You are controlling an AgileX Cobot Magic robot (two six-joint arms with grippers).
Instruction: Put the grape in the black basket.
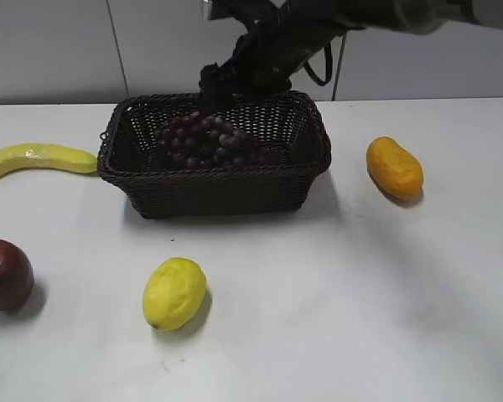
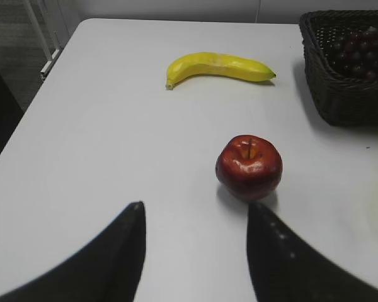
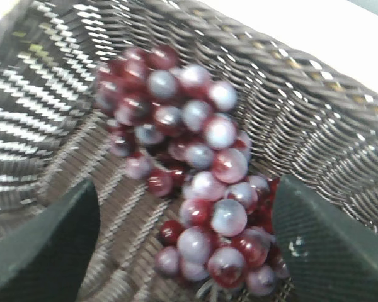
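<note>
Nearest the exterior lens: oval yellow lemon [image 1: 174, 293] on white table [image 1: 335, 318], dark red apple [image 1: 3, 275] cut by left frame edge. Behind, bunch of dark red-purple grapes [image 1: 204, 141] lying inside rectangular dark woven wicker basket [image 1: 214, 188], on its floor, left of centre. In right wrist view bunch's [image 3: 195, 170] long axis running diagonally, upper left to lower right across basket floor [image 3: 75, 157]; stem end not made out, image blurred. Right gripper [image 3: 189, 236] above the bunch, dark fingers [image 3: 50, 242] spread wide either side, touching no grape; in exterior view only dark arm and gripper body [image 1: 226, 79] over back rim, fingertips hard to separate. Left gripper [image 2: 195, 251] seen only in its own wrist view: fingers [image 2: 123, 251] apart, nothing between, above bare table. Same view gives apple [image 2: 249, 167] whole with stem, full curved yellow banana [image 2: 217, 67], basket corner [image 2: 340, 94] cut off. Orange-yellow oblong fruit [image 1: 394, 167] right of basket, exterior only.
</note>
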